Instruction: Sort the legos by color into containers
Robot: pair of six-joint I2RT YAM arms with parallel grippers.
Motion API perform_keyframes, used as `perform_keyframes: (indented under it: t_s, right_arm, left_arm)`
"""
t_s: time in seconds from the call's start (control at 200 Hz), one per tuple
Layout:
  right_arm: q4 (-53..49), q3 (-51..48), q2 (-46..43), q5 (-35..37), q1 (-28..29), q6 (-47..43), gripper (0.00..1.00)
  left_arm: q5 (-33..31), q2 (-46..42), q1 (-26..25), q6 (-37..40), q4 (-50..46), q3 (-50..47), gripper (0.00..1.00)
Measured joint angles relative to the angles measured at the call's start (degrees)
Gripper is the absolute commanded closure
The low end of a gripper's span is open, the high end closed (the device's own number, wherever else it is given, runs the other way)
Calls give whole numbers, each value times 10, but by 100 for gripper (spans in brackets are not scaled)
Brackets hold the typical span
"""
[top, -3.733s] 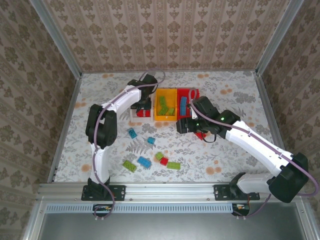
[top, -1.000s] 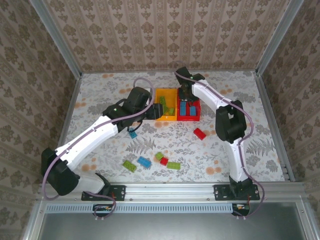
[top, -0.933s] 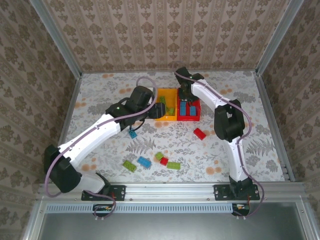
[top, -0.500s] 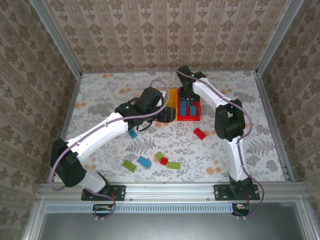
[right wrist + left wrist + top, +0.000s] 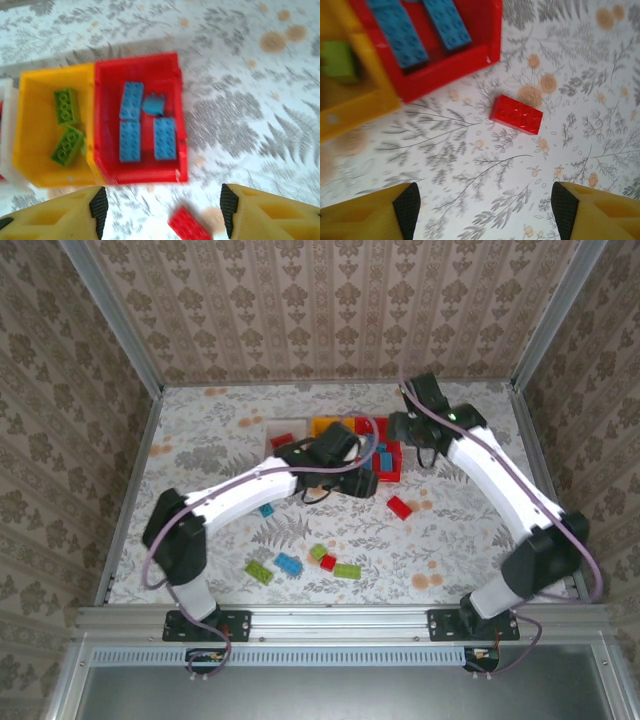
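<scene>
The left gripper, jaws apart and empty, hangs over the tabletop. A loose red lego lies just beyond its fingers, near the red bin's corner. The right gripper, likewise spread and empty, faces that bin, which holds three blue legos and perhaps a blurred fourth.

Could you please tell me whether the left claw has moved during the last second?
Yes. The left claw has swung right, from the yellow bin's near left corner to the red bin's near edge.
</scene>
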Motion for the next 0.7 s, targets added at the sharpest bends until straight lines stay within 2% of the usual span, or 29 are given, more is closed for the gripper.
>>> perform_keyframes:
  t_s: [0.145, 0.33, 0.445, 0.7]
  right_arm:
    - [-4, -138, -145, 7, 0, 13, 29]
    - [-30, -185, -280, 23, 0, 24, 28]
    - [-49, -188, -320, 27, 0, 24, 28]
    - [-89, -195, -362, 29, 0, 23, 27]
  left_arm:
    - [21, 103, -24, -40, -15, 75, 24]
    - [29, 225, -38, -139, -73, 200, 21]
    - [30, 283, -47, -208, -114, 275, 20]
    - [34, 352, -56, -342, -191, 376, 19]
